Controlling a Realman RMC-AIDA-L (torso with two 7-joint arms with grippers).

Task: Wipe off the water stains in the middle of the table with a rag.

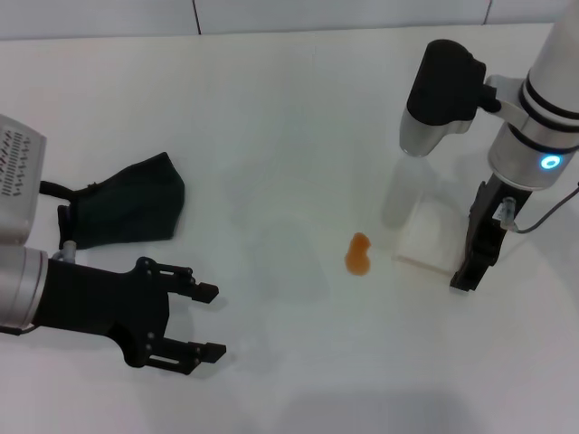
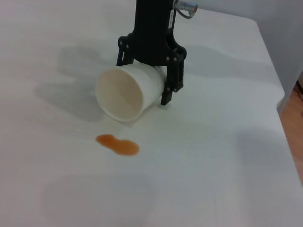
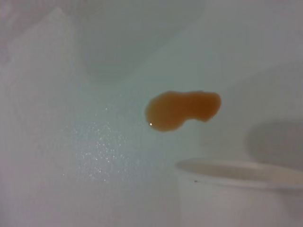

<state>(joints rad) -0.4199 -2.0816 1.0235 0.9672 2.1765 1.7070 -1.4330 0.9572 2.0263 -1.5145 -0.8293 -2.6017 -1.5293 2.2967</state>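
The water stains are one small orange-brown blot in the middle of the white table; the blot also shows in the left wrist view and the right wrist view. The dark rag lies crumpled at the left, apart from both grippers. My left gripper hovers open and empty near the front left, just in front of the rag. My right gripper is shut on a whitish cup, tipped on its side right of the blot with its mouth towards it.
The tipped cup lies a short way from the blot. The table's right edge shows in the left wrist view.
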